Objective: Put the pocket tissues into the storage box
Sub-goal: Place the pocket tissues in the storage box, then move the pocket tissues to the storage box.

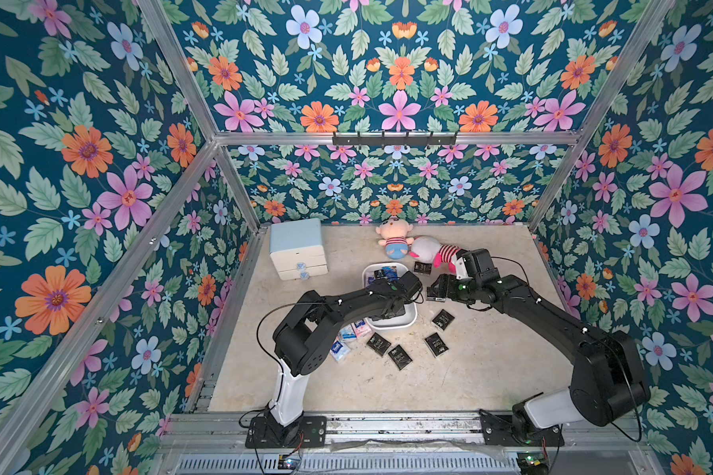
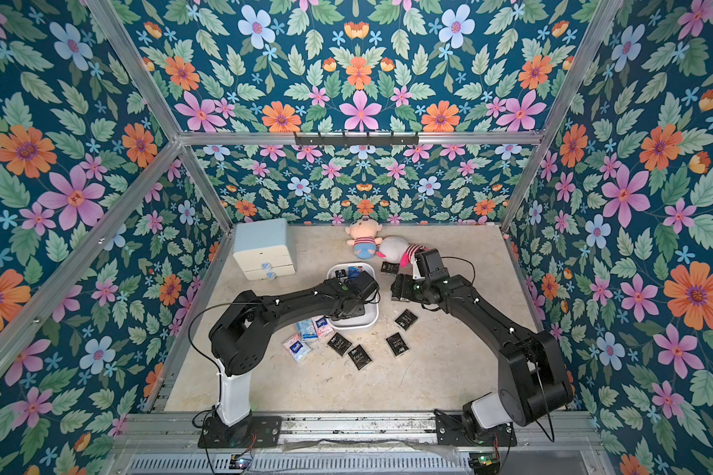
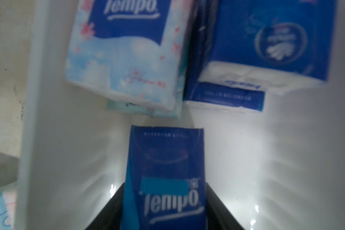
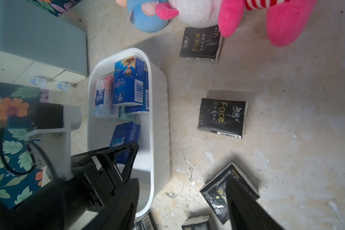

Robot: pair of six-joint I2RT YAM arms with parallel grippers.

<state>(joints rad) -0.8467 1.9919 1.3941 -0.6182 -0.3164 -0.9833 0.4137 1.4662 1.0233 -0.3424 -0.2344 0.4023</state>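
blue tempo packet [image 3: 163, 179] between the left jaws in the storage box [image 4: 159, 111], can't tell if pinched. right jaws spread. five inside; outside, at least six black packets [image 1: 400, 357], three light packets [image 1: 340, 349].

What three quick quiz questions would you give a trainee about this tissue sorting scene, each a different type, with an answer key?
1. Multiple choice: over the storage box, which packet sits inside the left pincer? A black Face; B dark blue Tempo; C pink-and-white.
2. True or false: a plush doll lies in the storage box.
3. Short answer: what colour are the packets on the table near the right pincer?
Key: 1 B; 2 false; 3 black.
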